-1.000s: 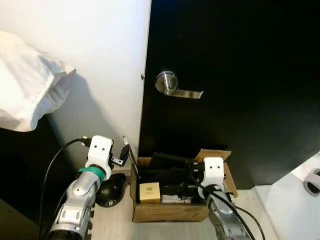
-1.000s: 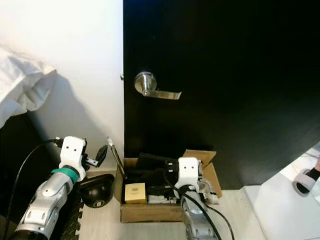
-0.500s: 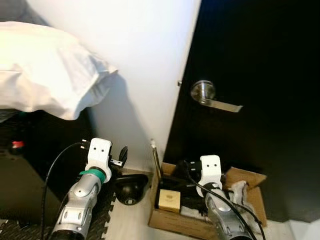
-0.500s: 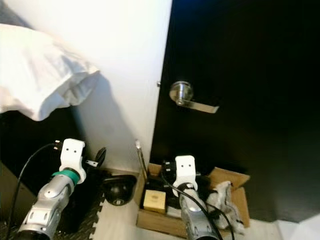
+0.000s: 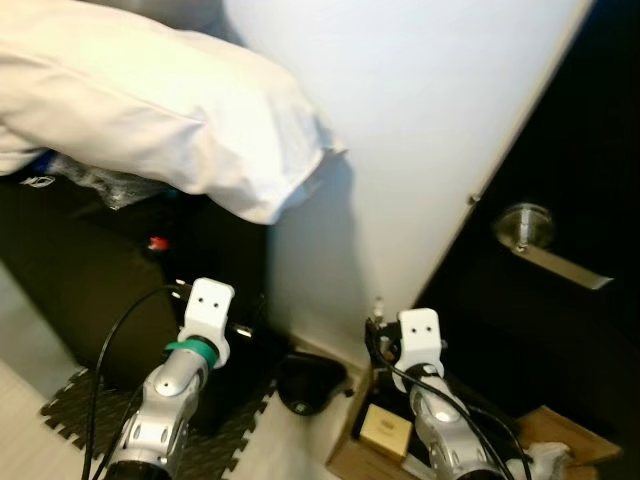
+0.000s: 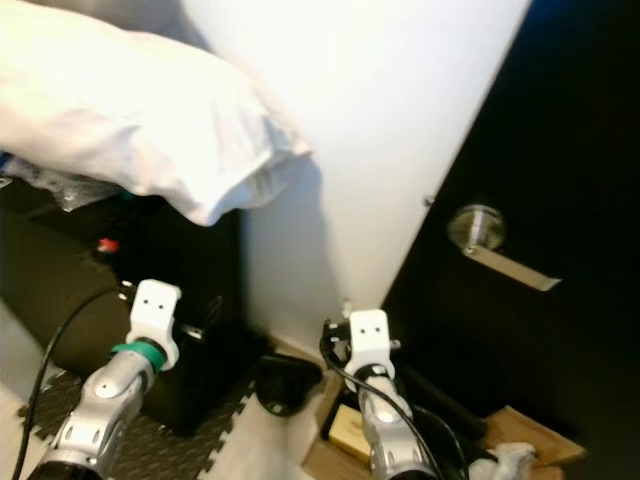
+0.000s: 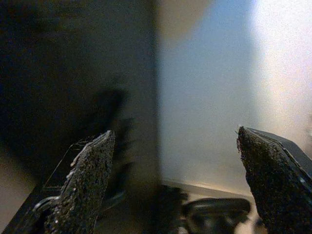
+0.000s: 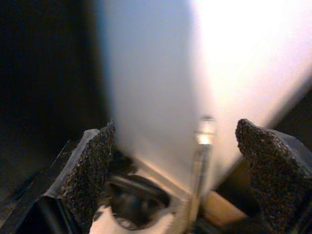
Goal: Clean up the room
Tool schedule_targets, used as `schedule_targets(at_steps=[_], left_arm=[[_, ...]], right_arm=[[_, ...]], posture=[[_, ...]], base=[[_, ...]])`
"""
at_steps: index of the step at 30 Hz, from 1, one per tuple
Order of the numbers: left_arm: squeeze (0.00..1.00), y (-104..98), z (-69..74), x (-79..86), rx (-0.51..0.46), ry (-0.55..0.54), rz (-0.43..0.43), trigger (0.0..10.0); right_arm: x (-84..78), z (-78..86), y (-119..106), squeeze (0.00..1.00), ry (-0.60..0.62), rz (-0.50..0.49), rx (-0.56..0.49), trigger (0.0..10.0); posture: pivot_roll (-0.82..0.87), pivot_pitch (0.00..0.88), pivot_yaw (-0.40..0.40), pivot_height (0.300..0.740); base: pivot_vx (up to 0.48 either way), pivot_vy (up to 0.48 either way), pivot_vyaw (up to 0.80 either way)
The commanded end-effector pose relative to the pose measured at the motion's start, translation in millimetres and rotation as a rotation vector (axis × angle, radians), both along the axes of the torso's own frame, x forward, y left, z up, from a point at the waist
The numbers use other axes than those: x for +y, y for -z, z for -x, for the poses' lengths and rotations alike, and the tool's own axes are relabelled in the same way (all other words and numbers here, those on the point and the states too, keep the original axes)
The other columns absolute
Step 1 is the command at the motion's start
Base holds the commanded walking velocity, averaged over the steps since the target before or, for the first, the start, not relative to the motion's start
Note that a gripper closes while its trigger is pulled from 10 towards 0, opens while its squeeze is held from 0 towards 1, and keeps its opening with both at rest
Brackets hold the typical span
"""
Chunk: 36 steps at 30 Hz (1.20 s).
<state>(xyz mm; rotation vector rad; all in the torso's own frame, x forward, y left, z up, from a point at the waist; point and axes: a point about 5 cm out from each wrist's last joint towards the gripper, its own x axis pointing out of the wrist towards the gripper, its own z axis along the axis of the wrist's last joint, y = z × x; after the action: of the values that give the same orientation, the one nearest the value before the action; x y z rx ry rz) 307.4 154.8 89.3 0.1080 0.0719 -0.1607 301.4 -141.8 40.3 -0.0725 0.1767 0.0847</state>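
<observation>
White wall [image 5: 440, 110] spans the scene from 11 to 1 o'clock; a black door [image 5: 590, 330] adjoins it at 3 o'clock, bearing a steel lever handle [image 5: 545, 245]. A white pillow [image 5: 150, 100] lies at 10 o'clock on a black cabinet [image 5: 90, 280], overhanging its edge toward the wall. A dark foam mat [image 5: 215, 450] covers the floor at 7 o'clock, under the cabinet's foot. A cardboard box [image 5: 560, 430] of clutter sits on the floor at 5 o'clock, against the door, with a small tan box [image 5: 385, 432] inside its near corner. A black rounded object [image 5: 305, 382] rests on the floor at 6 o'clock, between mat and box, near the wall's foot; what it is I cannot tell.

My left gripper [image 7: 175, 180] is raised before the cabinet's corner, its fingers [image 7: 85, 180] spread wide with nothing between them. My right gripper [image 8: 178, 170] points at the wall's foot above the rounded object, fingers [image 8: 90, 170] likewise spread wide and holding nothing.
</observation>
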Motion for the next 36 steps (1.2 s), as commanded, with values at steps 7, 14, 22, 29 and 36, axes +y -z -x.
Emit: schedule_targets(at_steps=[7, 14, 22, 29, 36], left_arm=[[0.0, 9.7, 3.8, -2.2, 0.049, 0.006, 0.005, 10.0], [0.0, 10.2, 4.3, -1.7, 0.047, 0.0, -0.01, 10.0], [0.0, 10.9, 5.5, 1.2, 0.045, -0.02, 0.012, 10.0], [0.0, 11.9, 6.2, -1.8, 0.052, -0.003, 0.001, 10.0], [0.0, 12.5, 6.2, -3.7, 0.054, 0.007, -0.006, 10.0]], right_arm=[[-4.3, 3.3, 4.9, 0.0, 0.007, 0.011, 0.014, 10.0], [-2.8, 3.2, 4.5, 0.0, -0.005, 0.004, 0.006, 10.0], [-1.6, 3.8, 4.6, 0.0, -0.013, 0.002, 0.001, 10.0], [-2.6, 5.0, 4.8, 0.0, -0.009, 0.001, -0.002, 10.0], [-3.1, 5.6, 5.4, 0.0, -0.007, 0.001, -0.001, 10.0]], posture=[[0.11, 0.0, -0.029, 0.74], [0.11, 0.0, -0.027, 0.74], [0.1, 0.0, -0.022, 0.74], [0.1, 0.0, -0.019, 0.74], [0.1, 0.0, -0.019, 0.74]], base=[[0.0, 0.0, 0.8], [0.0, 0.0, 0.8], [0.0, 0.0, 0.8], [0.0, 0.0, 0.8], [0.0, 0.0, 0.8]])
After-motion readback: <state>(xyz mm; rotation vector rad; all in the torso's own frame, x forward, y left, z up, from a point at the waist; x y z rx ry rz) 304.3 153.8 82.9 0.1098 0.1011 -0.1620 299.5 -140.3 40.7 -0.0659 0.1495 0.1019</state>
